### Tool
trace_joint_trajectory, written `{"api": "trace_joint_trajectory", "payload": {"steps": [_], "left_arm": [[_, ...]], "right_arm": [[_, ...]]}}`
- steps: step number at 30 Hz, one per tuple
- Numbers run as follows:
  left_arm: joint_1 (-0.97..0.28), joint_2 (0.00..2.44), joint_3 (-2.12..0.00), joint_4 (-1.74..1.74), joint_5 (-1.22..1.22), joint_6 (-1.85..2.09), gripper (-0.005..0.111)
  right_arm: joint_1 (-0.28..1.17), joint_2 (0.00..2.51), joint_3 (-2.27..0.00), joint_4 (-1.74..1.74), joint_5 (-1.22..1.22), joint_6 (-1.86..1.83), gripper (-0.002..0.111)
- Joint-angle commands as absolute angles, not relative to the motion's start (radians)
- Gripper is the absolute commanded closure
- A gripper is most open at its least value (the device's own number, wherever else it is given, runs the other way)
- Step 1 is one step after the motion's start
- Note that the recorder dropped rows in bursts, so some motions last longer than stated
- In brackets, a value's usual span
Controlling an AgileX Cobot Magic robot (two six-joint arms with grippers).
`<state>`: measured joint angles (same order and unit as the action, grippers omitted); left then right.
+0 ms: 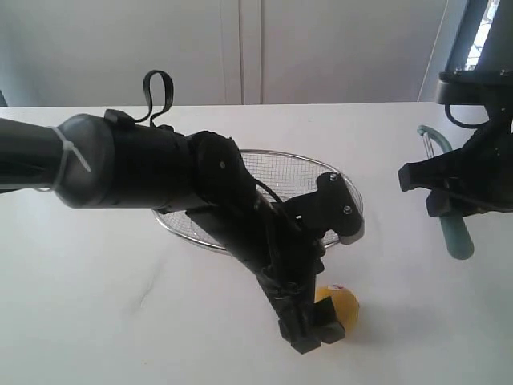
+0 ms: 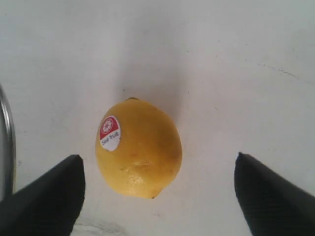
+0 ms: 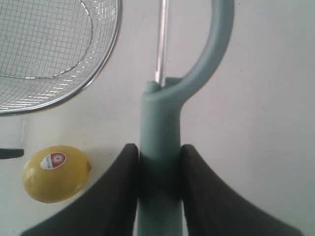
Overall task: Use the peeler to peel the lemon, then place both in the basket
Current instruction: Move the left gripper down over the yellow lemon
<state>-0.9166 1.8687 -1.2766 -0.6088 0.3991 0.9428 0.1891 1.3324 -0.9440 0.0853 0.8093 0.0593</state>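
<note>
The yellow lemon [image 1: 343,304] with a red-and-white sticker lies on the white table in front of the wire-mesh basket [image 1: 355,195]. My left gripper [image 1: 317,325] is lowered over it and open. In the left wrist view the lemon [image 2: 140,147] sits partly between the spread black fingers [image 2: 49,196], nearer one of them and touching neither. My right gripper [image 1: 449,196] hovers at the right, shut on the teal handle of the peeler [image 1: 457,237]. The right wrist view shows the peeler [image 3: 160,113] clamped between both fingers [image 3: 118,187], with the lemon [image 3: 54,173] and the basket rim [image 3: 110,64] beyond.
The left arm's thick black body stretches across the basket's left half and hides part of it. A sliver of basket rim [image 2: 5,137] shows beside the left gripper. White table lies around the lemon, and a pale wall stands behind.
</note>
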Motion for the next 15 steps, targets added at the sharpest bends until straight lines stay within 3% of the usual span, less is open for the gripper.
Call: {"api": "trace_joint_trajectory", "payload": {"steps": [1, 15], "left_arm": [[-0.922, 1.878, -1.282, -0.646, 0.416, 0.946, 0.022], [-0.922, 1.91, -1.282, -0.71, 0.358, 1.01, 0.019]], "right_arm": [[0.19, 1.324, -0.94, 0.075, 0.802, 0.059, 0.108], [0.19, 1.324, -0.94, 0.078, 0.802, 0.059, 0.108]]}}
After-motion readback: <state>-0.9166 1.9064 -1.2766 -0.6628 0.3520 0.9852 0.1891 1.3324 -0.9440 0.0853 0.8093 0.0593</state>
